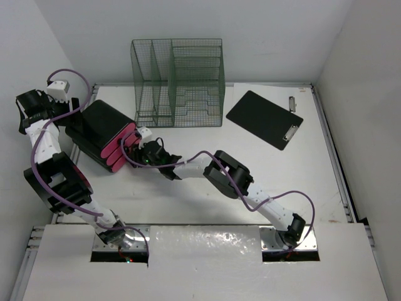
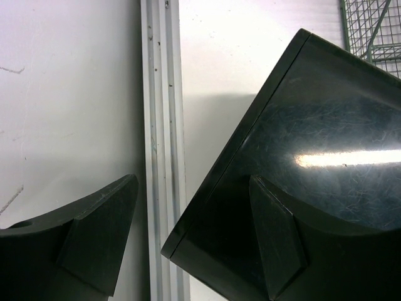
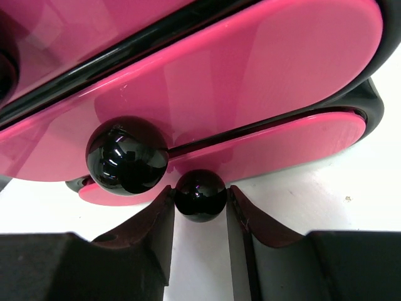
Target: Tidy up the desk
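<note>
Desk (image 1: 188,188): white top, rails at the edges, spread under everything in the top view. Black drawer box (image 1: 100,128) sits skewed at the left rail; mesh rack (image 1: 178,81) at the back, clipboard (image 1: 263,118) right of it.

Left gripper (image 2: 191,194): jaws wide apart, holding nothing; one finger over the box's glossy top, the other out past the rail.

Right gripper (image 3: 199,207): jaws either side of the lower drawer's small knob (image 3: 200,194), at or nearly at its surface. Cannot tell if they bite yet.

Step in hand, as I judge it: grip the knob to work the lower drawer (image 3: 282,141).

- Keep the knob centred between the pads; it is round and glossy, likely to squirt out.
- Stay clear of the bigger knob (image 3: 127,155) just above left.
- Move along the drawer's own line, or the whole box may slide.
</note>
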You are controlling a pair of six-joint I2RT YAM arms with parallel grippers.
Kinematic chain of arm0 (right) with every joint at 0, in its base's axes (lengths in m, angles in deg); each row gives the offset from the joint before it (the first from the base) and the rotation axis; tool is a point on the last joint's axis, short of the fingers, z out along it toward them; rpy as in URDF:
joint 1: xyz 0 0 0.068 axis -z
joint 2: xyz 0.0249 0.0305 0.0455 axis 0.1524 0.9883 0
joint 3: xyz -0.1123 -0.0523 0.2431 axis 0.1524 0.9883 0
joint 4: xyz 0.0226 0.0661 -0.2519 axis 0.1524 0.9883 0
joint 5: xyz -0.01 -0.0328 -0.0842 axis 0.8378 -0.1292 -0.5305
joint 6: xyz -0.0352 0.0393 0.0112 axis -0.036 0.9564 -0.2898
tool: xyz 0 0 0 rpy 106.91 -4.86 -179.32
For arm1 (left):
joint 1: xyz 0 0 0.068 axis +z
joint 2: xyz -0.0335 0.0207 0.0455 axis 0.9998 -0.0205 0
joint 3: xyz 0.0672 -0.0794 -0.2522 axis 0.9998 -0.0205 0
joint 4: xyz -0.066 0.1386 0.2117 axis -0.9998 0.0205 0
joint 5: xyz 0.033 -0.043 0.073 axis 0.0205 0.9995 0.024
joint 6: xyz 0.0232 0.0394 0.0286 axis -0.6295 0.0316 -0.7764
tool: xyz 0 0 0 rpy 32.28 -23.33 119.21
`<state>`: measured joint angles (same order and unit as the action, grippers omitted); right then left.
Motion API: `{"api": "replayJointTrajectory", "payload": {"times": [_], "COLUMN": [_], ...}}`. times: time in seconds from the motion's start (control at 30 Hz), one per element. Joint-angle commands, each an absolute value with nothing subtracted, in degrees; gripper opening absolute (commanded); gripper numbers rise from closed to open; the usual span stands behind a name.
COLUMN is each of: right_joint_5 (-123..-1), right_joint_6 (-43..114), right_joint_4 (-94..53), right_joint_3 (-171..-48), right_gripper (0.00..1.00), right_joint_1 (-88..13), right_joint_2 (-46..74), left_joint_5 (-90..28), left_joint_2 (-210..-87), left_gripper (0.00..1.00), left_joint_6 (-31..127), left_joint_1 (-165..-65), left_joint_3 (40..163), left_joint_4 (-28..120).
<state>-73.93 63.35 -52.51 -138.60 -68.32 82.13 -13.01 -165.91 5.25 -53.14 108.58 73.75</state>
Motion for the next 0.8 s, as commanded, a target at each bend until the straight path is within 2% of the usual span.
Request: {"api": "replayJointTrajectory", "payload": {"times": [0.0, 0.17, 0.27, 0.3, 0.37, 0.77], "right_joint_5": [-76.9, -78.5, -79.1, -79.6, -79.9, -77.9], "right_joint_6": [64.7, 64.3, 65.7, 65.8, 65.8, 63.2], "right_joint_4": [-57.1, -56.5, -56.5, -56.7, -58.0, -68.2], "right_joint_3": [-138.2, -140.7, -141.3, -140.4, -138.7, -111.8], "right_gripper": [0.32, 0.31, 0.16, 0.07, 0.0, 0.0], "right_joint_1": [-68.1, -67.9, -67.8, -67.7, -67.8, -68.7], "right_joint_2": [81.7, 83.2, 83.8, 83.6, 82.3, 66.6], "left_joint_5": [-15.1, -15.2, -15.1, -15.0, -15.3, -15.8], "left_joint_2": [-167.4, -167.6, -167.7, -167.7, -167.7, -167.6], "left_gripper": [0.7, 0.7, 0.7, 0.7, 0.7, 0.7], "left_joint_6": [2.8, 3.0, 3.0, 3.0, 2.8, 3.2], "left_joint_1": [-53.2, -53.3, -53.2, -53.2, -53.3, -53.2], "left_joint_3": [107.1, 107.7, 107.8, 107.7, 107.6, 107.7], "left_joint_4": [81.0, 80.9, 81.0, 81.0, 81.0, 80.9]}}
